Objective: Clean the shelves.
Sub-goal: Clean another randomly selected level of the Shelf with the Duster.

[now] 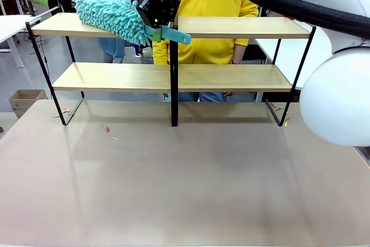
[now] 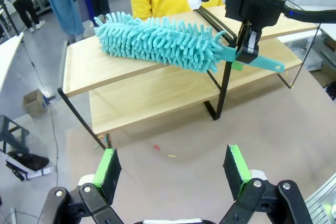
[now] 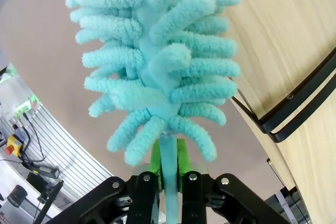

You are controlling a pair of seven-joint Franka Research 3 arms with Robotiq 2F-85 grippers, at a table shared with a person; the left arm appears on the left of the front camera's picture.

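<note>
The shelves (image 1: 231, 77) stand at the table's far side, two light wooden boards in a black frame with a centre divider (image 1: 174, 85). A fluffy teal duster (image 1: 113, 14) lies along the left half of the top board (image 2: 94, 61). My right gripper (image 1: 157, 24) is shut on the duster's handle (image 1: 176, 36) just above the divider. In the right wrist view the duster (image 3: 157, 61) rises from between the shut fingers (image 3: 181, 158) of the gripper (image 3: 169, 161). My left gripper (image 2: 173, 166) hangs open over the table, in front of the shelves' left end (image 2: 79, 108).
A person in a yellow top (image 1: 208, 4) stands right behind the shelves. Small coloured scraps (image 1: 110, 131) lie on the beige table (image 1: 185, 189) near the left legs, and a few more (image 1: 280, 108) by the right leg. A cardboard box (image 1: 23, 99) sits on the floor at left.
</note>
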